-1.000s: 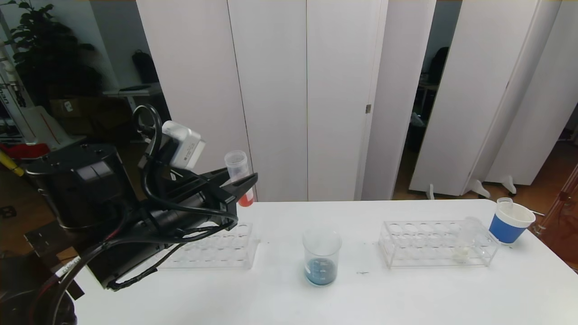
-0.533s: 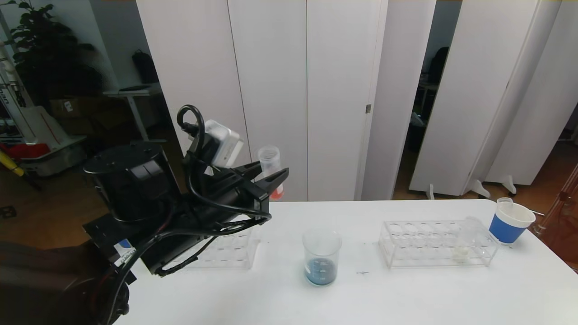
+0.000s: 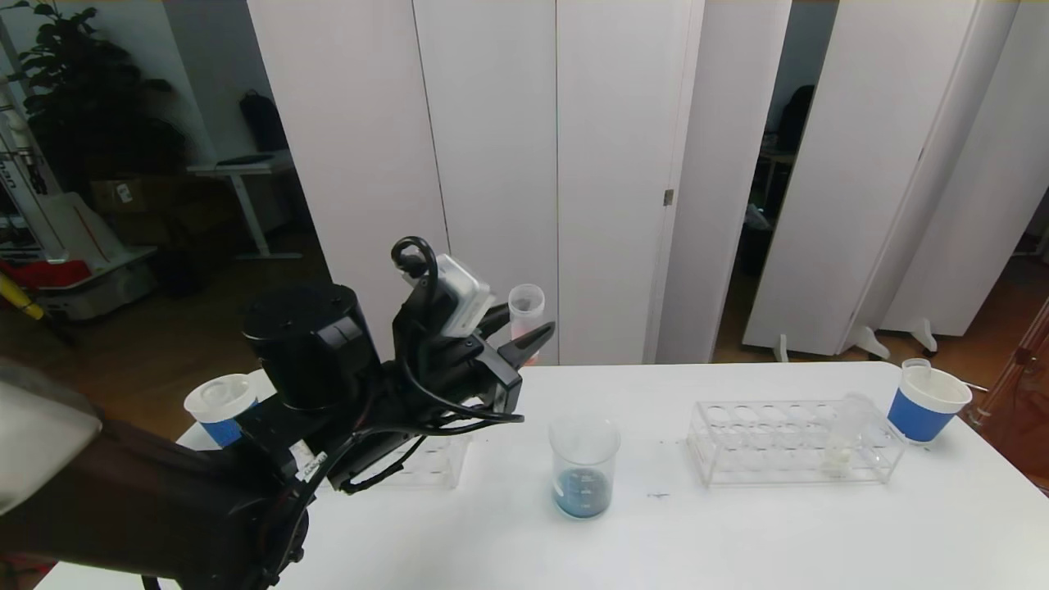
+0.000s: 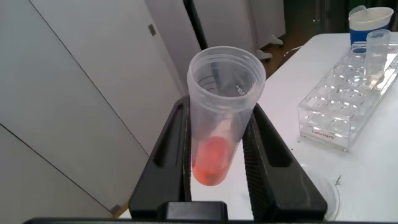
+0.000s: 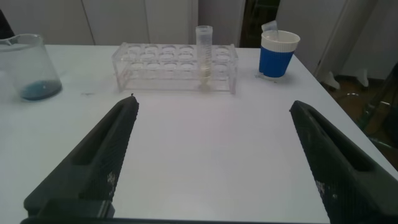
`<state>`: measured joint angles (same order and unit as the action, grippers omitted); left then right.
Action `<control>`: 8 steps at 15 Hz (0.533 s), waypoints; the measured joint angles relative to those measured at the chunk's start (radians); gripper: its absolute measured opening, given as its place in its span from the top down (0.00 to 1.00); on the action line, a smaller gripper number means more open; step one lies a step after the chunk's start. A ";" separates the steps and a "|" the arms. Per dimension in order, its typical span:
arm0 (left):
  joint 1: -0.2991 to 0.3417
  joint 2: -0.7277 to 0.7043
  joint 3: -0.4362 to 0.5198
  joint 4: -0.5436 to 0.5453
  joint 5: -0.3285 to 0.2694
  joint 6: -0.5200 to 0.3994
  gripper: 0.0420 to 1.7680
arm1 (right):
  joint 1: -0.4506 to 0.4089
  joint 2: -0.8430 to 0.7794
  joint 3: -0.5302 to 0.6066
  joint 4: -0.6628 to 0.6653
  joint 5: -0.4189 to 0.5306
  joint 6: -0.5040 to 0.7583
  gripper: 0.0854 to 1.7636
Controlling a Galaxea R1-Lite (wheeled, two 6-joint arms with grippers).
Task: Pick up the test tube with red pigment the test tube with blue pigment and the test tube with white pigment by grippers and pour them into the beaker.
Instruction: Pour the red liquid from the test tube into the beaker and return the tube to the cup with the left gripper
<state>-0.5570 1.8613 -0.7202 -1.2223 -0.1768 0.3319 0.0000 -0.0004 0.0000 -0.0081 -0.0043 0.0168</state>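
Red-pigment test tube [image 3: 525, 315]: standing upright, left gripper [image 3: 524, 334] clamping it above the table's [image 3: 737, 533] far edge. Beaker [image 3: 583, 467]: sitting mid-table, holding blue. White-pigment test tube [image 5: 204, 53]: standing in the right rack [image 5: 174, 67]. Right gripper [image 5: 214, 134]: hovering low, fingers spread wide.
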 joint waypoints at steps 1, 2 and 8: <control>0.002 0.013 -0.004 -0.004 -0.001 0.018 0.69 | 0.000 0.000 0.000 0.000 0.000 0.000 0.01; 0.004 0.027 -0.010 -0.008 -0.001 0.039 0.69 | 0.000 0.000 0.000 0.000 0.000 0.000 0.01; 0.008 0.101 -0.017 -0.089 -0.004 0.194 0.69 | 0.000 0.000 0.000 0.000 0.000 0.000 0.01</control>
<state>-0.5489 1.9619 -0.7370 -1.3117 -0.1804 0.5262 0.0000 -0.0004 0.0000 -0.0085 -0.0038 0.0168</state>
